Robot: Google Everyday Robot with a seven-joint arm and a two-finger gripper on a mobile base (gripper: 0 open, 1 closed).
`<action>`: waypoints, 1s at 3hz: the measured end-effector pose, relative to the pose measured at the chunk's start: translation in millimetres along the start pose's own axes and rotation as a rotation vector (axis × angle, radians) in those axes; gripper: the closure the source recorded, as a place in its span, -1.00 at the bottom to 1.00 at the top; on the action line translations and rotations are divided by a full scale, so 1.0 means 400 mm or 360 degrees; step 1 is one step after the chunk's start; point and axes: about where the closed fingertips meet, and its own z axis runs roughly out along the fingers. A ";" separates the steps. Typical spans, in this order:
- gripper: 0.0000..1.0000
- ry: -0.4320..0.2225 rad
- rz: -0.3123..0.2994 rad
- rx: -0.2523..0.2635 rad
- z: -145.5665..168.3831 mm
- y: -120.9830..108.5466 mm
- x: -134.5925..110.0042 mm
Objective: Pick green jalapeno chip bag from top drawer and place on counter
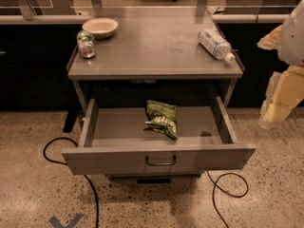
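Note:
The green jalapeno chip bag (162, 119) lies crumpled in the middle of the open top drawer (118, 161), towards its back. The drawer is pulled out, and its dark wire handle (161, 162) sits at the centre of the front panel. The counter (152, 49) is the grey metal table top directly above the drawer. My arm comes in at the right edge of the view. My gripper (270, 115) hangs to the right of the drawer, outside it and well apart from the bag, well above the drawer's height.
On the counter stand a pale bowl (100, 27) and a green and silver drink can at the back left. A clear water bottle (215, 44) lies at the right. Black cables (90, 194) loop on the speckled floor in front of the drawer.

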 end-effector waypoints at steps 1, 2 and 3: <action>-1.00 -0.0048 -0.0130 -0.0050 0.056 -0.053 -0.045; -1.00 -0.0096 -0.0254 -0.0209 0.187 -0.126 -0.127; -1.00 -0.0171 -0.0353 -0.0365 0.334 -0.184 -0.212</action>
